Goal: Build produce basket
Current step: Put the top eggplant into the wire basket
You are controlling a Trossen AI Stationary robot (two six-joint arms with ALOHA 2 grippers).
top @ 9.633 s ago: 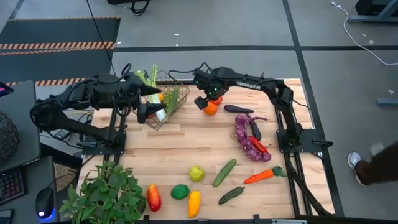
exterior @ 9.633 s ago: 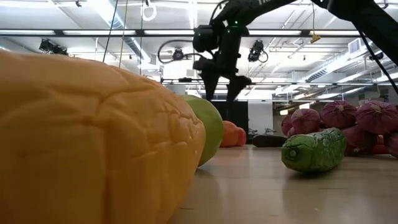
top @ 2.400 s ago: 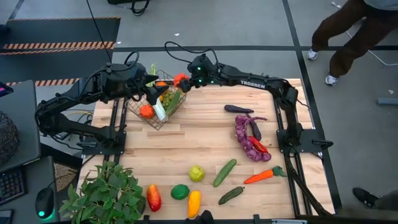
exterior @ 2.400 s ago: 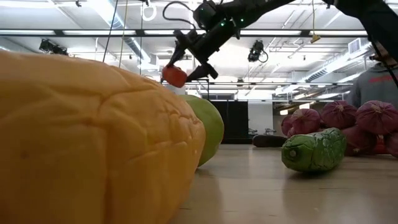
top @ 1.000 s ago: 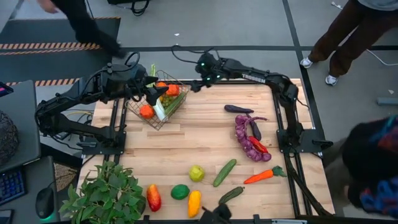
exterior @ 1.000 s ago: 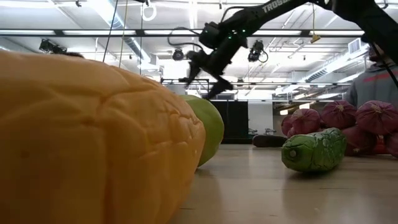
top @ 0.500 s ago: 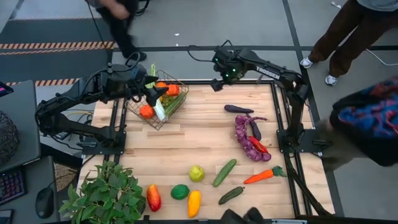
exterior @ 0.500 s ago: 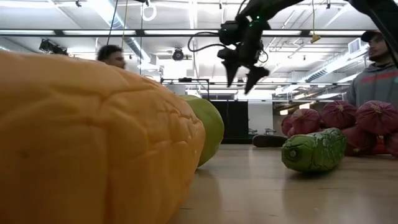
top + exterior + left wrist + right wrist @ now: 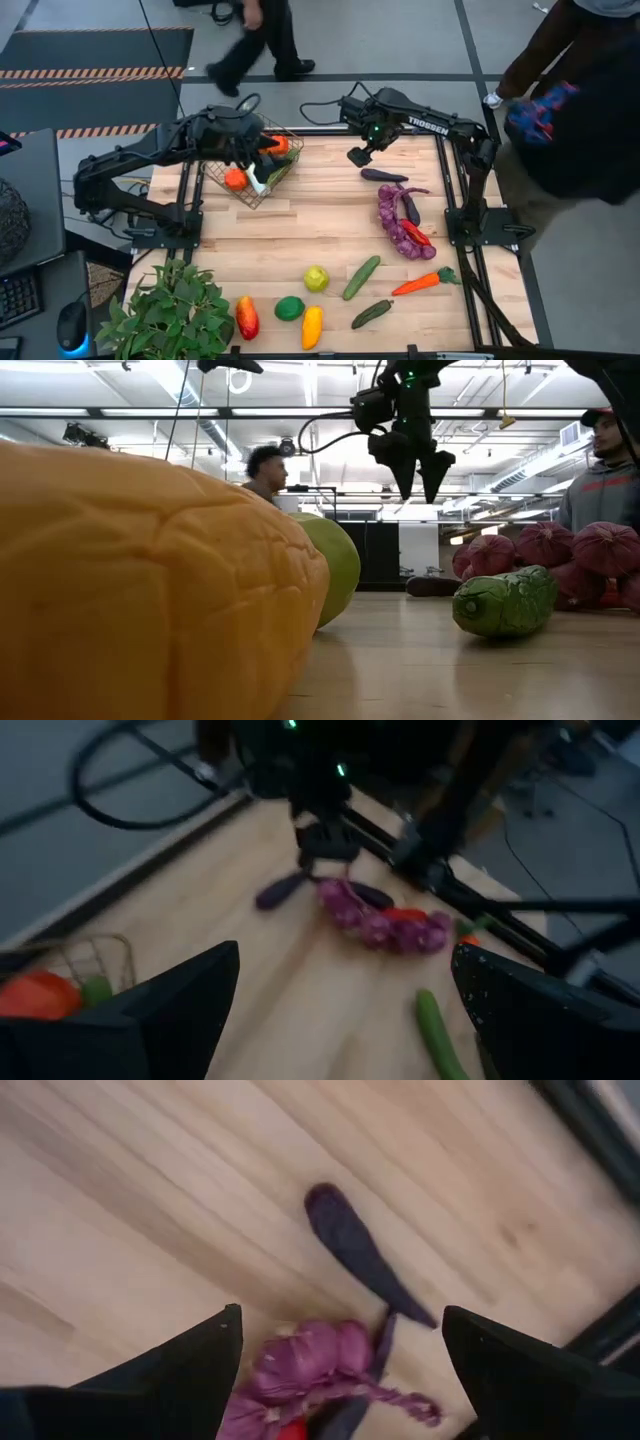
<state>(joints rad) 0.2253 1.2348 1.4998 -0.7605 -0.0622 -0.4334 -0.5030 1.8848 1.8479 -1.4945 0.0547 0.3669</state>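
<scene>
Basket [image 9: 252, 172] is sitting by the left gripper [image 9: 262, 152], whose fingers are standing apart. Right gripper [image 9: 357, 156] is hanging with fingers apart above a purple eggplant [image 9: 383, 176]

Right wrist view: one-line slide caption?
Right gripper, jaws open and empty, above a purple eggplant and purple onions.

Basket [image 9: 247, 176]: small brass-coloured wire mesh, tilted, upper left of the wood surface [image 9: 320, 230] in high view. Inside it I see orange/red pieces [image 9: 236, 178], a white-green stalk & more green. Loose produce: dark eggplant [image 9: 384, 176] upper right, purple onions [image 9: 393, 226] w/ another eggplant & red piece at right, carrot [image 9: 424, 282], 2 cucumbers [image 9: 361, 277] lower right, green, yellow & red pieces [image 9: 290, 308] along bottom centre.
</scene>
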